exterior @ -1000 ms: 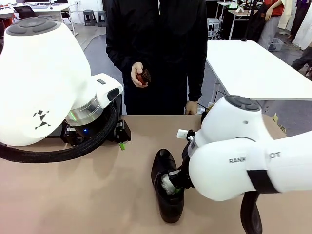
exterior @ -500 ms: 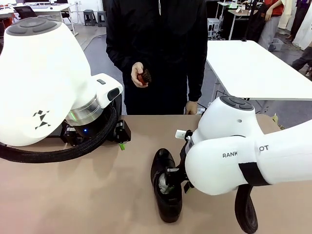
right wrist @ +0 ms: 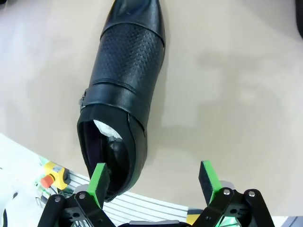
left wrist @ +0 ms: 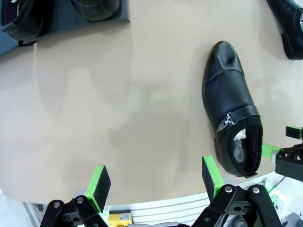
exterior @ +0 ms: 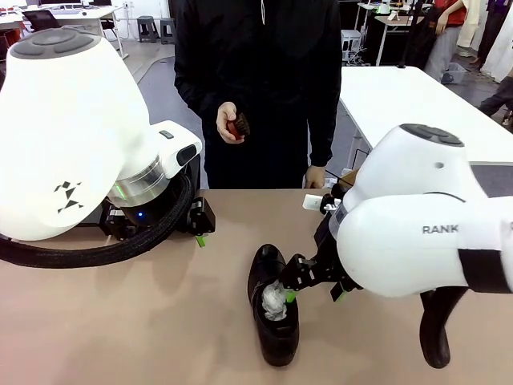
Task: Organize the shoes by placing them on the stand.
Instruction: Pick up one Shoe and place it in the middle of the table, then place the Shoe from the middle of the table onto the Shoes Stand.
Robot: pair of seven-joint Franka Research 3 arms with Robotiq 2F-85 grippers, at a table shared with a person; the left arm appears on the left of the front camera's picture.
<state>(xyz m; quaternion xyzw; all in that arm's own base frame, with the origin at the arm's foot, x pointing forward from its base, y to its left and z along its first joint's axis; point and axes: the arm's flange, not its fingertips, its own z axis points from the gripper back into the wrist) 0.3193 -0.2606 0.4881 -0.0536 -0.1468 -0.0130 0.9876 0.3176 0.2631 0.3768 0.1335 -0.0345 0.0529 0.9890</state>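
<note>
On the tan table point(left wrist: 118, 118), one black shoe point(exterior: 275, 309) lay on its sole, well apart from the stand point(left wrist: 61, 24), which carried other shoes point(left wrist: 94, 7). Both the right gripper point(right wrist: 152, 180) and the left gripper point(left wrist: 156, 182) stood spread wide and empty. With one right pad at the heel opening, a careless close would likely catch only the shoe's rim, and the glossy shoe could tip or slip.
</note>
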